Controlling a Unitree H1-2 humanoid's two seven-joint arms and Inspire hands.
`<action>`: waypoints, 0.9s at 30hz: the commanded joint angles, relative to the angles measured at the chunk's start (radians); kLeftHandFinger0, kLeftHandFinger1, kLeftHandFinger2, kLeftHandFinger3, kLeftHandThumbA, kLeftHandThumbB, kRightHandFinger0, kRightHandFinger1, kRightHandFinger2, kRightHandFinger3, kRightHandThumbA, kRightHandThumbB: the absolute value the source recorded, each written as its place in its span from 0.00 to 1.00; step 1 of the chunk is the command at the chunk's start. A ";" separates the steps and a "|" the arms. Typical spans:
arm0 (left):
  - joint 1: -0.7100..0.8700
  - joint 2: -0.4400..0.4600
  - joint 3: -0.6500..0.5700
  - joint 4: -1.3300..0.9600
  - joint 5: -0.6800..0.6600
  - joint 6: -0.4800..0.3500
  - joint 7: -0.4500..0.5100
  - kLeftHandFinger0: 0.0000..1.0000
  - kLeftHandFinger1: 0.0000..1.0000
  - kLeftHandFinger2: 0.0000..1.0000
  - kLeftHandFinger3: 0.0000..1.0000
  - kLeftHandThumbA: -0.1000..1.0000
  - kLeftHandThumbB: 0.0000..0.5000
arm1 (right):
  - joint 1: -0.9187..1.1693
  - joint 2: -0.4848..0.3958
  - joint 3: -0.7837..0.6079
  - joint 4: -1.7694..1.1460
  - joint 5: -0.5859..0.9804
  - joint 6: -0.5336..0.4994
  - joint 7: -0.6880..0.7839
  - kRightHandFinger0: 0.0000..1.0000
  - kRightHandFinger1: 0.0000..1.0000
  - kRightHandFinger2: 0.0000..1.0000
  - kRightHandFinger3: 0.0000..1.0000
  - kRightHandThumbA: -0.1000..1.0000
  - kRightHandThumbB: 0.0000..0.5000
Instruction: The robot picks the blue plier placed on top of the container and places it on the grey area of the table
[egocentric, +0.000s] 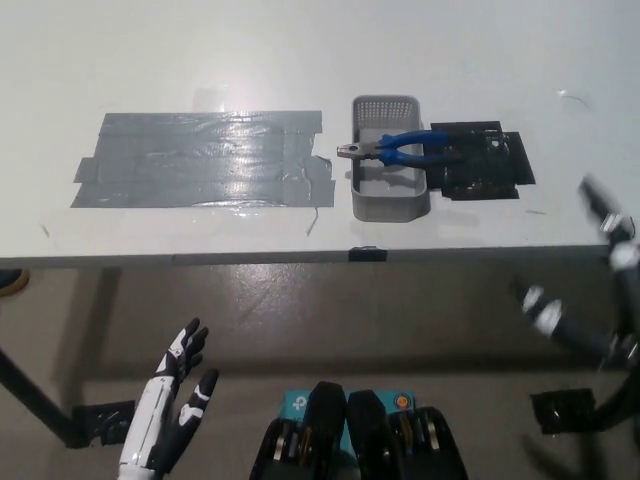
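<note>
Head view, looking steeply down at a white table (200, 60) whose near edge runs across the middle of the frame, with floor below it. Blue plier (393, 149) lies across the top of the grey container (388, 205), handles pointing toward picture right and reaching out over the right rim, metal jaws poking past the left rim toward the grey area. The container is a small rectangular basket with perforated walls, standing upright near the table's front edge. Just beside it on the right, touching or nearly so, is a black taped patch (490, 170) flat on the table surface; the ends of the plier handles overlap its left edge in this view. To the left of the container lies the grey area (205, 160), a wide patch of shiny grey tape strips, glare across its middle; its right edge is near the container, not touching. Nothing rests on it. Left hand (178, 395) sits low at the lower left, slightly above table level, fingers spread apart and holding nothing. Right hand (600, 290) is at the far right edge, reaching past the table's front edge in this view, motion-blurred; cannot tell whether its fingers are spread or closed. Both hands well apart from the plier.
</note>
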 joint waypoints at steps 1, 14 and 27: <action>0.002 0.002 -0.004 -0.011 0.002 -0.049 0.008 1.00 1.00 1.00 1.00 0.87 0.31 | -0.176 -0.084 -0.006 -0.021 0.036 0.200 0.115 1.00 1.00 1.00 1.00 0.65 0.31; 0.023 0.012 -0.006 -0.013 -0.006 -0.047 -0.004 1.00 1.00 1.00 1.00 0.87 0.33 | -0.787 -0.269 0.298 0.478 -0.019 0.473 0.523 1.00 1.00 1.00 1.00 0.78 0.42; 0.020 0.008 -0.008 -0.028 0.010 -0.041 0.001 1.00 1.00 1.00 1.00 0.88 0.35 | -1.113 -0.108 0.513 1.018 -0.080 0.488 0.610 1.00 1.00 1.00 1.00 0.79 0.54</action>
